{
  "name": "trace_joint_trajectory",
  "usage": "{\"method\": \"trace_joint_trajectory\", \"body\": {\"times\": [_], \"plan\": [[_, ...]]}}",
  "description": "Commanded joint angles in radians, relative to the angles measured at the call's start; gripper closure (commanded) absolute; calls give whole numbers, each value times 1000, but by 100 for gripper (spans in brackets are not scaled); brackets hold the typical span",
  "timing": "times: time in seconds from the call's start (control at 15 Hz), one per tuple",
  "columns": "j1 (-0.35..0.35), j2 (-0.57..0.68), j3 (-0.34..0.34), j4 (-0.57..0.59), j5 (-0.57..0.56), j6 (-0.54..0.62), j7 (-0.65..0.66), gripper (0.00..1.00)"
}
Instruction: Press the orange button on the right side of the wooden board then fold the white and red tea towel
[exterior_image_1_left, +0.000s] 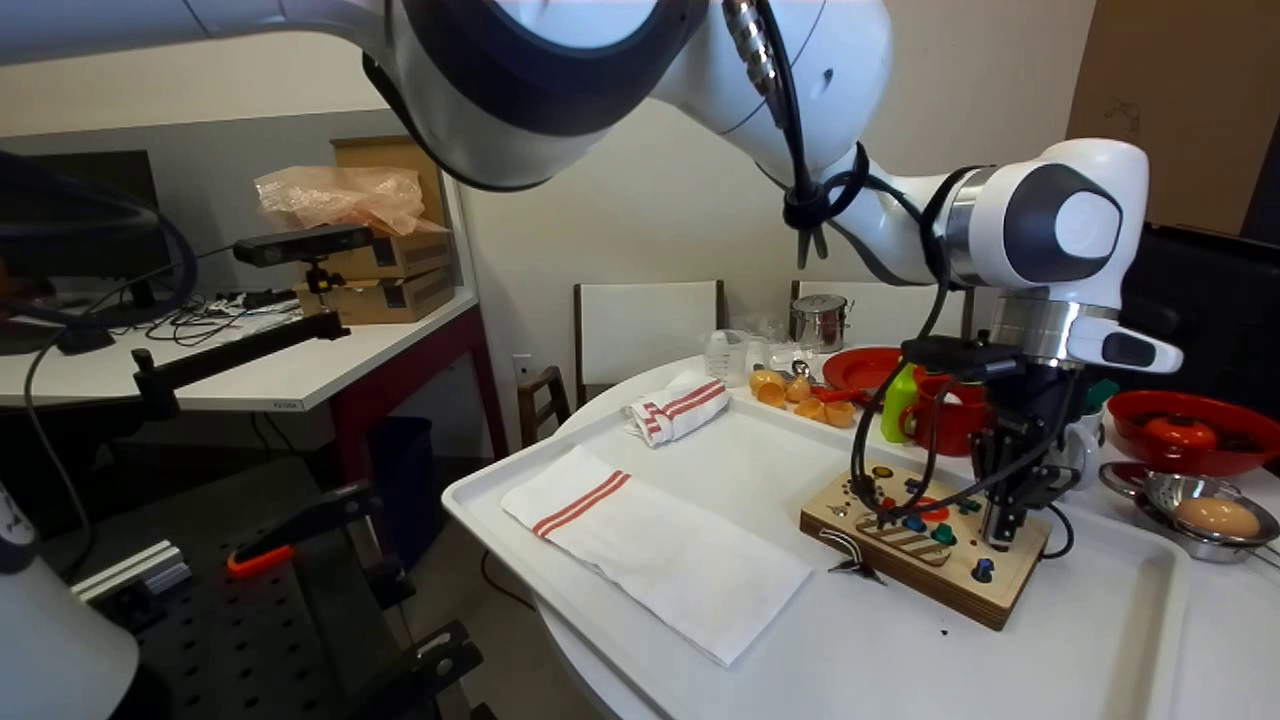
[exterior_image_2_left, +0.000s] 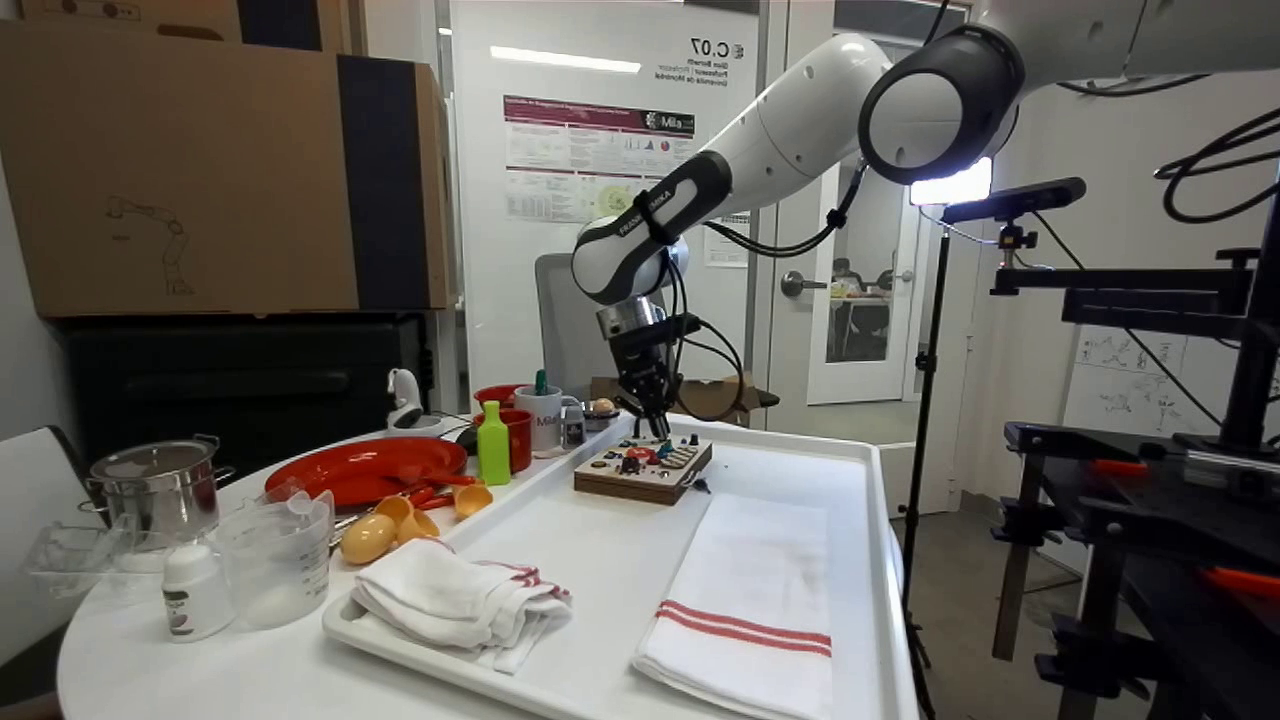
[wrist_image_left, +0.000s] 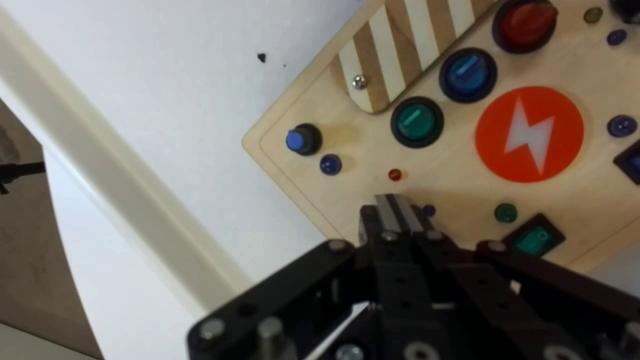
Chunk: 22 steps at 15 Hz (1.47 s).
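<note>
The wooden board (exterior_image_1_left: 925, 577) lies on the white tray, also in an exterior view (exterior_image_2_left: 625, 487) and the wrist view (wrist_image_left: 365, 155). It carries colored knobs, lights and switches. An orange-red disc with a white lightning bolt (wrist_image_left: 530, 134) and a small red button (wrist_image_left: 395, 174) show in the wrist view. My gripper (wrist_image_left: 398, 200) is shut and empty, its tips low over one end of the board; it also shows in both exterior views (exterior_image_1_left: 1000, 535) (exterior_image_2_left: 658, 428). Contact cannot be told; the spot under the tips is hidden. The white and red tea towel (exterior_image_1_left: 660, 560) (exterior_image_2_left: 760, 560) lies flat beside the board.
A crumpled white towel with red stripes (exterior_image_1_left: 680, 408) (exterior_image_2_left: 460, 595) lies at the tray's corner. Beyond the tray (exterior_image_2_left: 600, 550) stand a green bottle (exterior_image_2_left: 493, 445), red mug (exterior_image_1_left: 950, 420), red plate (exterior_image_2_left: 370, 470), orange eggshells and a strainer (exterior_image_1_left: 1190, 510). A cable hangs over the board.
</note>
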Motion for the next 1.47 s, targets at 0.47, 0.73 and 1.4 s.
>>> {"method": "trace_joint_trajectory", "body": {"times": [0.47,0.73,1.4], "plan": [[30,-56,-24,32,-32,-20,-8,100],[48,-92,-23,15,-40,-24,-38,100],[59,-115,-1,-53,-79,65,-514,100]]}}
